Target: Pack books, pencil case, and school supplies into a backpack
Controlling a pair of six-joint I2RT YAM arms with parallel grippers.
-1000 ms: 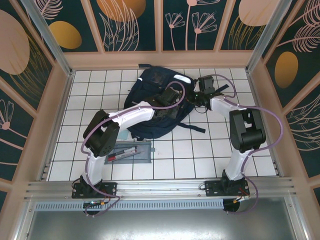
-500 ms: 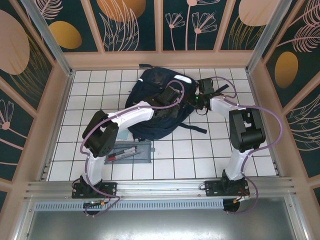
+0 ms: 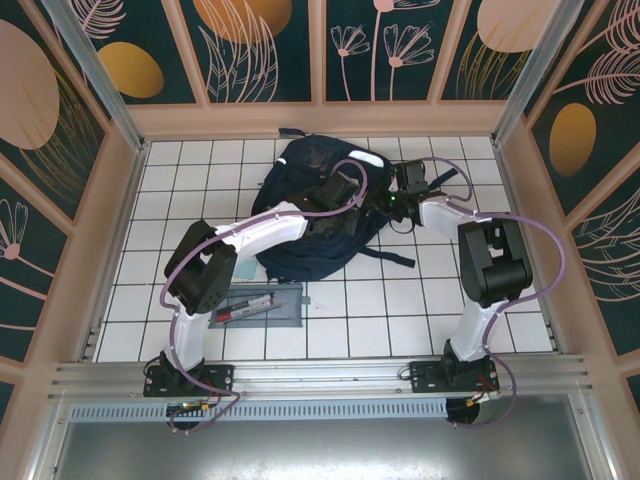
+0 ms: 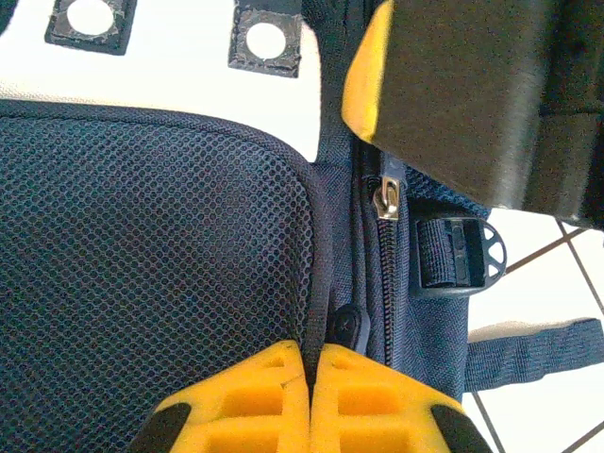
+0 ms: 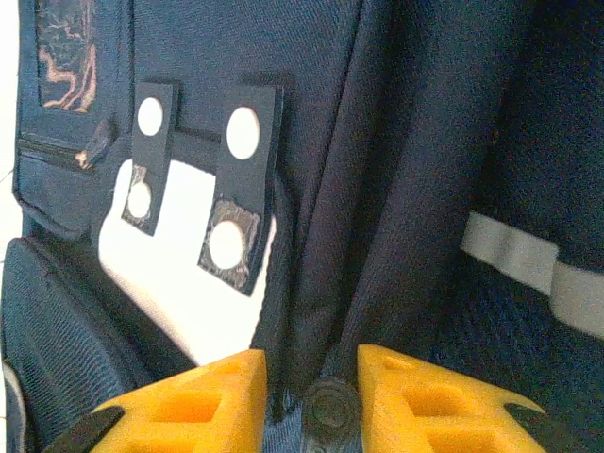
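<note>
Top view, bag: backpack [image 3: 300, 255] lies flat at upper centre of the tiled table [image 3: 380, 310], both arms reaching onto it. My guess is they're working the opening before anything goes in.
Top view, hands: left gripper [image 3: 340, 192] on the bag's middle, right gripper [image 3: 398, 200] at its right edge, close together. Probably one braces while the other pulls.
Top view, waiting: pencil case [image 3: 285, 305], w/ red and black pens, sits lower left, right beside the bag and not packed yet.
Left wrist view, grip: left gripper [image 4: 310, 392] at bottom centre, fingers pressed together, pinching the seam beside the mesh pocket [image 4: 151, 264]. Looks meant to hold the fabric taut.
Left wrist view, zip: metal slider [image 4: 387, 198] sits centre right, just under the other arm's yellow finger [image 4: 363, 85].
Right wrist view, grip: right gripper [image 5: 311, 401] at bottom centre, fingers part-spread around a fold of the bag and a round dark pull [image 5: 330, 411]. The fold touches both sides, so prob. clamped.
Right wrist view, rest: white stripe [image 5: 528, 269] at right.
</note>
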